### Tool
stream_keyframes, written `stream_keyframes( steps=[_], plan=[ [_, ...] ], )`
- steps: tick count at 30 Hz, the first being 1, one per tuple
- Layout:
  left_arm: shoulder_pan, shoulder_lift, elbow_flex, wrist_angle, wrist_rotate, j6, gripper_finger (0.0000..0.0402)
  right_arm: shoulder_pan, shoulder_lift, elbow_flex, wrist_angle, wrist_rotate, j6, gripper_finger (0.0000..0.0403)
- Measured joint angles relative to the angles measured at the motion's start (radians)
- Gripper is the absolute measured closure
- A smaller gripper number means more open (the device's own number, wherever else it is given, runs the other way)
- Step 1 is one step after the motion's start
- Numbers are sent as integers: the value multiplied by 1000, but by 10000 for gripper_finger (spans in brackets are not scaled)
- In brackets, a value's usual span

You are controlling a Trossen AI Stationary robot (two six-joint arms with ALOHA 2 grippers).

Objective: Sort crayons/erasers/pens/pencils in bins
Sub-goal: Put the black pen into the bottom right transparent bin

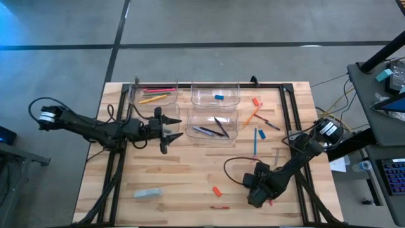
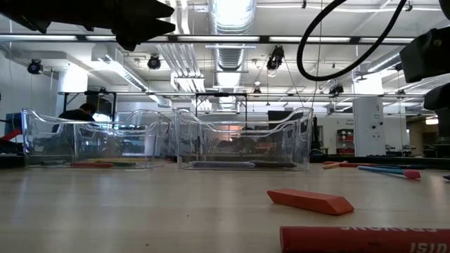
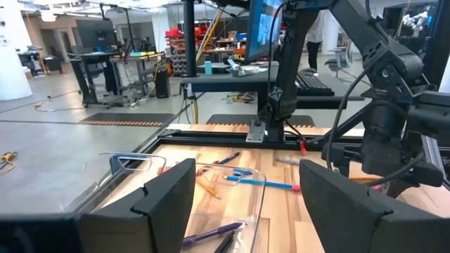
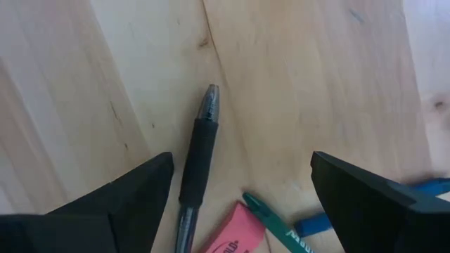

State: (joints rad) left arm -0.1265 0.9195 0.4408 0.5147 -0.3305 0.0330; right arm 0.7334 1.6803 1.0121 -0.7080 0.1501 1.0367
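Black pen [image 4: 195, 165] is seen lying lengthwise between the wide-open, empty fingers of the right gripper [image 4: 239, 204], directly beneath it; the left gripper [image 1: 171, 125], also open and empty, is well apart.

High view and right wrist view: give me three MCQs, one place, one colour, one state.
1. Where is the blue eraser?
A. Alone in a clear bin
B. On bare table
C. In the bin with the pens

2. What colour is the grip of the pen below the right gripper?
A. Orange
B. Black
C. Yellow

3. What is the right gripper's state?
A. Shut on the pen
B. Shut, empty
C. Open

Answers:
1. A: the blue eraser lies by itself inside a clear bin.
2. B: the pen has a black grip.
3. C: the right gripper has its fingers spread wide, and the pen lies loose on the wood.
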Motion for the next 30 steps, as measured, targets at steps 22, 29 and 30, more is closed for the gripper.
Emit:
stream_keyframes(
  steps=[22, 29, 30],
  plan=[
    [0, -5, -2, 0, 0, 0, 164, 0, 40, 2, 62, -2, 1, 278],
    [0, -5, -2, 0, 0, 0, 164, 0, 35, 0, 72, 0, 6, 362],
    [0, -5, -3, 0, 0, 0, 164, 0, 31, 0, 72, -1, 12, 368]
  ],
)
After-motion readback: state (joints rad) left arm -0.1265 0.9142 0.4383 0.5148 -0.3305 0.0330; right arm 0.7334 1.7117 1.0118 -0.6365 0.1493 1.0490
